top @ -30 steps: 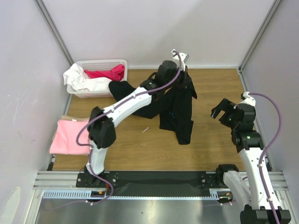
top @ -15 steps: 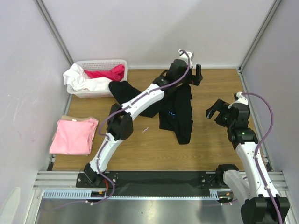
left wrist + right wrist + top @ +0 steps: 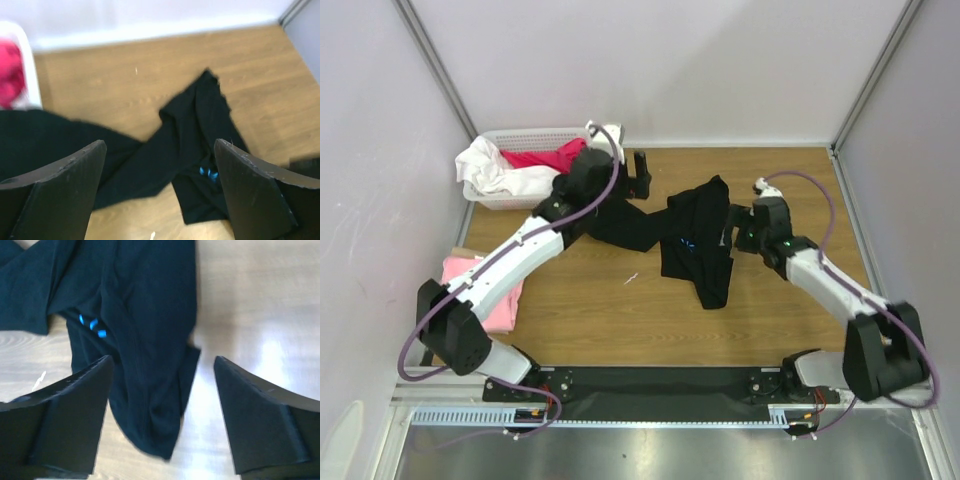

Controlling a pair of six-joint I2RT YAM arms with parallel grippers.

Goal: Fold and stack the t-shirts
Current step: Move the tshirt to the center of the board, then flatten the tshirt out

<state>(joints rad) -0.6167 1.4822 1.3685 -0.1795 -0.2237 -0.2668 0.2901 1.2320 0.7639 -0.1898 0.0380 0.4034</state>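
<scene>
At the table's left edge lies the pink t-shirt (image 3: 457, 270), flat and partly hidden under the left arm; any wide sweep of that arm's elbow could drag it askew and spoil the start of a stack. In the far-left corner the basket (image 3: 535, 131) holds white and red cloth, and the left gripper (image 3: 639, 173) hangs just right of it, its jaws wide apart and holding nothing. Below and ahead of it the black t-shirt (image 3: 695, 240) sprawls in the middle of the table, towards the far edge, bunched rather than spread, with one dark part trailing left towards the basket. The main risk, as I judge it, is a pinch taken on a rumpled fold: the claw may catch two layers at once, or only a sleeve, so that the cloth lifts twisted and will not lie square for folding. The blue starburst mark (image 3: 91, 324) sits amid creases, which suggests the front is not lying flat. The right gripper (image 3: 732, 232) hovers over the shirt's right border, jaws likewise apart and empty, with bare wood between its fingers on one side. If it closes too near that hem the thin cloth could slip out. Should both arms pull unevenly, the shirt may slide towards the basket.
</scene>
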